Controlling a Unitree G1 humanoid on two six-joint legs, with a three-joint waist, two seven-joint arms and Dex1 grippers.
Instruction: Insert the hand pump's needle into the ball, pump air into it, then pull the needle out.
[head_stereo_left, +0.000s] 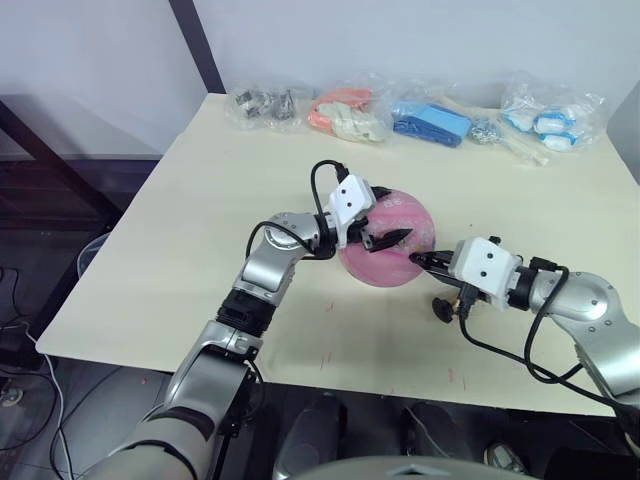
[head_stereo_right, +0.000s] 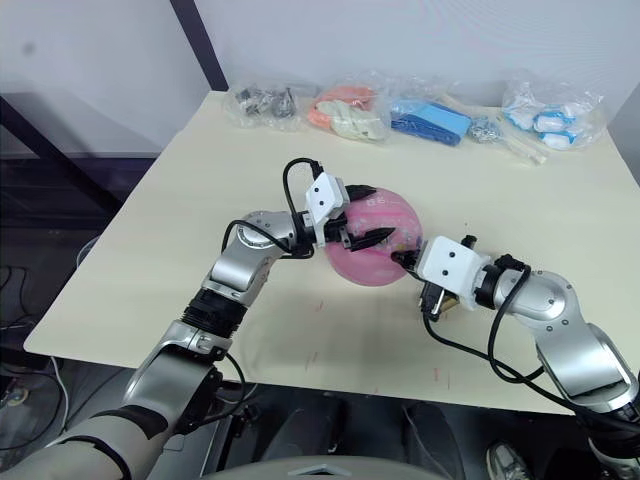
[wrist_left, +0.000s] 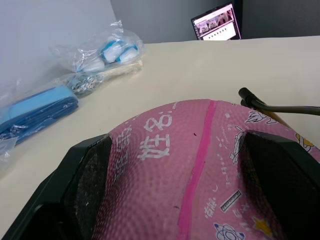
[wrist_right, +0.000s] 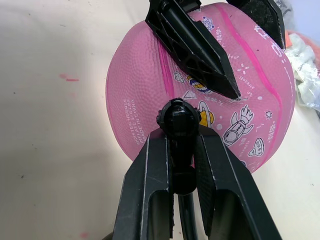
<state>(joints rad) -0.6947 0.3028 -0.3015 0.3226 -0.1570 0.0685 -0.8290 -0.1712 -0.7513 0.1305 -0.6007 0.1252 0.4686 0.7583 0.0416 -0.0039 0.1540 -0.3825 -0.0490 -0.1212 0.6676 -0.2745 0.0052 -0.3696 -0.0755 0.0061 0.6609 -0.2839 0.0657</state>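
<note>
Head views: the ball (head_stereo_left: 390, 240) sits mid-surface (head_stereo_left: 200, 220), left gripper (head_stereo_left: 385, 238) straddling it, right gripper (head_stereo_left: 418, 259) just beside it.

Left wrist view: fingers (wrist_left: 85, 185) spread wide around the ball.

Right wrist view: fingers (wrist_right: 145, 190) pinch the needle's black fitting (wrist_right: 178, 135), pointing at the ball. Insertion seems under way; next, find the valve.

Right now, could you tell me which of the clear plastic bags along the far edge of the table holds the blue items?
The third bag from the robot's left, holding flat blue pieces. The neighbouring bag holds orange and white ones.
</note>
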